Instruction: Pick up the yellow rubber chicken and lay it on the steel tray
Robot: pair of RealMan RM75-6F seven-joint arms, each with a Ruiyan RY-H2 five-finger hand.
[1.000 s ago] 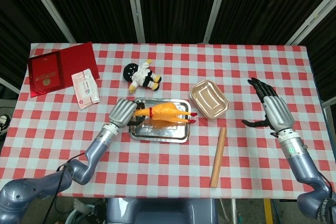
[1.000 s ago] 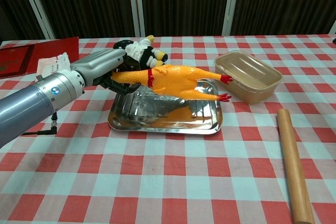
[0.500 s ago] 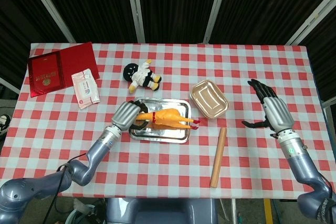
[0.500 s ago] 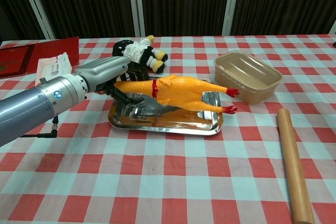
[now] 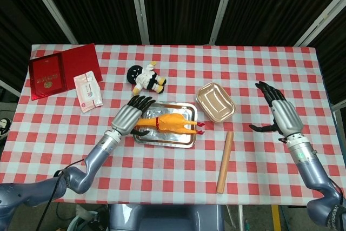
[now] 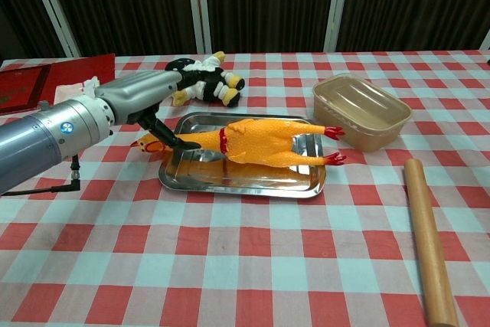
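The yellow rubber chicken [image 5: 168, 122] [image 6: 256, 139] lies lengthwise on the steel tray [image 5: 177, 109] [image 6: 241, 186]. Its head hangs over the tray's left rim and its red feet reach the right end. My left hand [image 5: 128, 116] [image 6: 138, 102] hovers at the tray's left end over the chicken's neck with its fingers spread. One dark finger reaches down beside the neck. I cannot tell if it touches. My right hand [image 5: 278, 113] hangs open far to the right, away from everything, and shows only in the head view.
A black-and-white plush toy [image 5: 146, 78] [image 6: 207, 78] lies behind the tray. A tan container [image 5: 214, 101] [image 6: 361, 111] sits to the tray's right, with a wooden rolling pin [image 5: 225, 162] [image 6: 429, 239] nearer the front. A red folder [image 5: 57, 71] and a tissue pack [image 5: 88, 91] lie at the far left.
The left hand lowered the chicken from above the tray onto it, then spread its fingers. The right hand has not moved.
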